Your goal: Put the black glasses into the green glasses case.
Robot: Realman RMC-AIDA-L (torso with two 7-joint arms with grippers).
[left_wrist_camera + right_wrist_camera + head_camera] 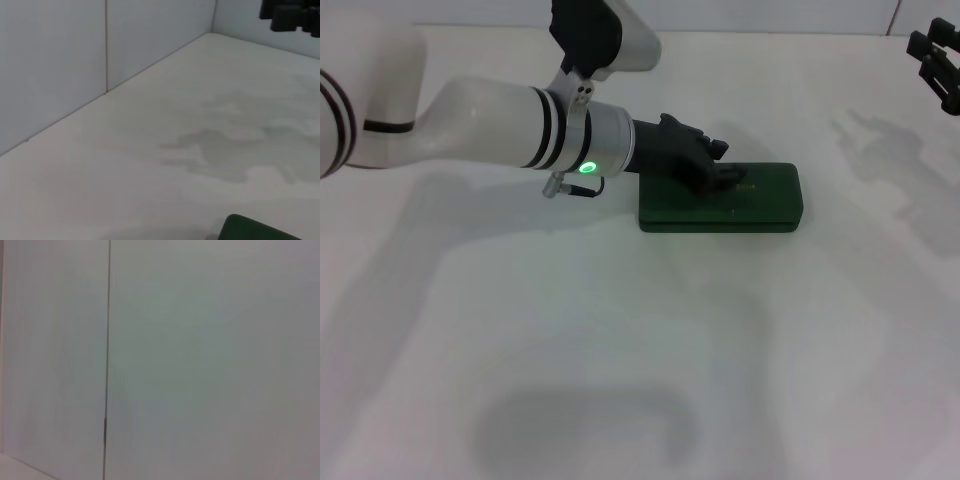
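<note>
Lying flat and closed on the white surface [650,340], the green case [760,205] hides the glasses; none show anywhere, so I judge them already inside. The left pincer [720,178] rests on the lid near its far edge, apparently pressing it down; whether it is clenched or released I cannot tell. To finish well, it should press straight down over the lid's middle so the clamshell seats evenly, then lift straight up without dragging the case. The case is a hard, dark green slab with rounded corners, a smooth lid and small gold lettering. The right pincer [940,60] hangs parked at the far right.
</note>
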